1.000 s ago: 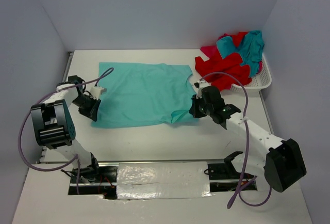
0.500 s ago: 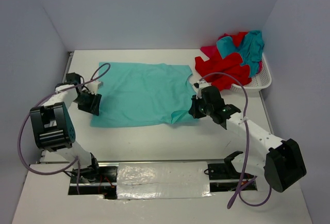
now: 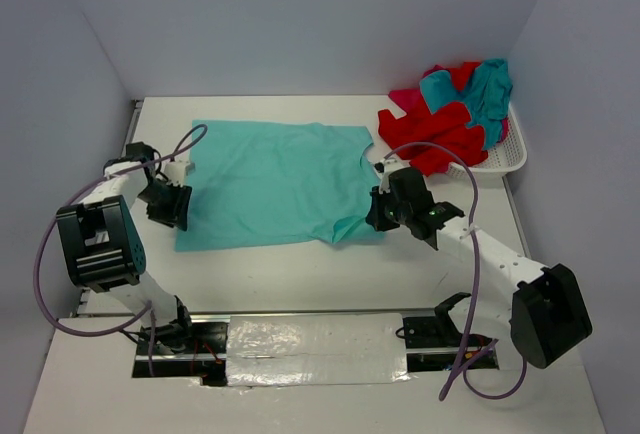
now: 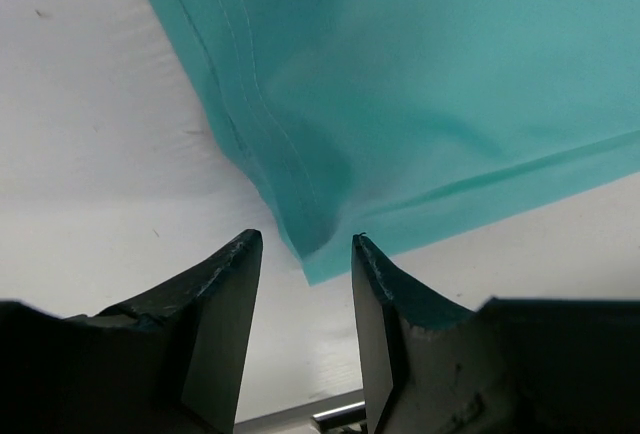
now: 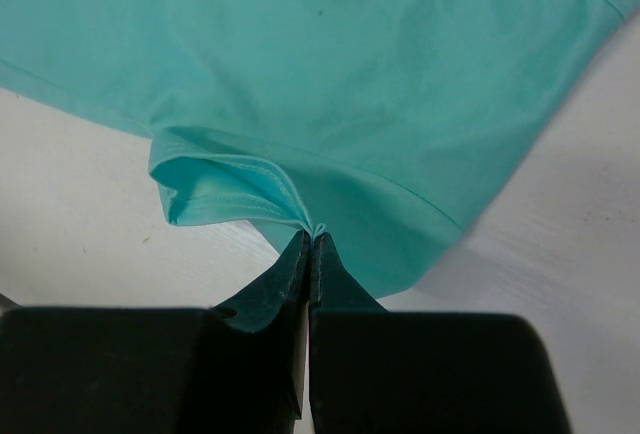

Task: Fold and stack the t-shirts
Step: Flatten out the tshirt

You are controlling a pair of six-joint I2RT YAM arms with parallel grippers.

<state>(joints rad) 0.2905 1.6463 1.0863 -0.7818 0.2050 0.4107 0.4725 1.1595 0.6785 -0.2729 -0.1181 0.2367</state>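
Observation:
A teal t-shirt [image 3: 275, 179] lies spread flat on the white table. My left gripper [image 3: 172, 206] is at its near left corner [image 4: 315, 254], open, with the corner just beyond the fingertips and nothing between them. My right gripper [image 5: 312, 239] is shut on the shirt's hem at its near right edge [image 3: 350, 224], where the cloth curls up in a small fold [image 5: 225, 189]. More t-shirts, red [image 3: 440, 134] and teal [image 3: 490, 89], lie heaped at the back right.
A white mesh basket [image 3: 505, 159] at the back right holds the heap of shirts, which spills over its left rim onto the table. Grey walls close in the table on three sides. A silver taped strip [image 3: 315, 349] runs along the near edge between the arm bases.
My left gripper has opened and let go of the shirt's near left corner. The right gripper has stayed shut on the hem.

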